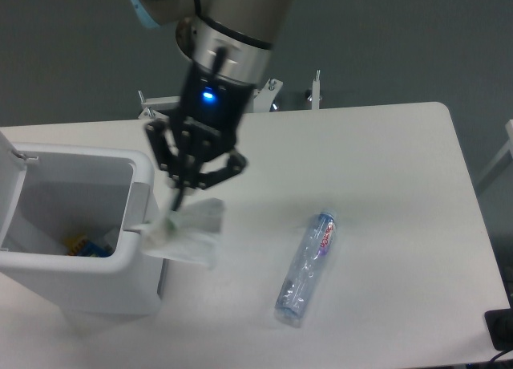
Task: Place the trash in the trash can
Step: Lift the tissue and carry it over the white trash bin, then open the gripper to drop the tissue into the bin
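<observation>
I have the gripper (178,199) pinched on the paper packet (188,231), dangling just beside the trash can (76,285) rim so it can drop inside. The plastic bottle (309,266) lies on the bench (385,168), well apart, waiting.

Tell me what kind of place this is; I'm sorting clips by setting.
Probably a robotics lab test bench: a robot arm's gripper holding a crumpled packet works over a bare white table above a plain grey floor, with a trash can staged.
</observation>
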Controlling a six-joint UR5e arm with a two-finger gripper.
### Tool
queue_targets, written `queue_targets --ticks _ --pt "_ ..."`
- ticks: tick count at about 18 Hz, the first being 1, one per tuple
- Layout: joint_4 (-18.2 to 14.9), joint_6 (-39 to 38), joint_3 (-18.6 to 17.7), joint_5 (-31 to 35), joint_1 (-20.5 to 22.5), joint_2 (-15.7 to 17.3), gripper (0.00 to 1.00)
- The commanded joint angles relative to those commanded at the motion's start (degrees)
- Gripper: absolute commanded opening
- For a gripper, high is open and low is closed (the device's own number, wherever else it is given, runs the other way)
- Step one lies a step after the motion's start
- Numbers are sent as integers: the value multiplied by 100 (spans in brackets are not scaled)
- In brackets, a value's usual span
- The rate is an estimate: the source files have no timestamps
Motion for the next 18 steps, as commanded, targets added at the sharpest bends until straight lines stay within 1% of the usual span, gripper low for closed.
queue_targets --ticks 1,2,3,4,5,6,7,9,14,15,17,18 --pt "26 8 -52 9 -106 0 9" --pt "26 0 -105 9 -229 9 12" --pt "26 0 -149 9 -334 18 27" --pt "26 0 -176 0 -396 26 52" --pt "35 0 -202 9 -449 26 68" --pt "27 0 -202 9 -484 26 85" --pt "35 0 -202 9 -502 35 96" --pt "26 -35 -202 26 -511 61 100" --pt "18 -246 -115 377 -433 105 100" --pt "26 -246 -106 543 -345 184 100" --pt "26 -238 -97 790 58 342 100" --pt "26 -203 -88 800 217 404 100"
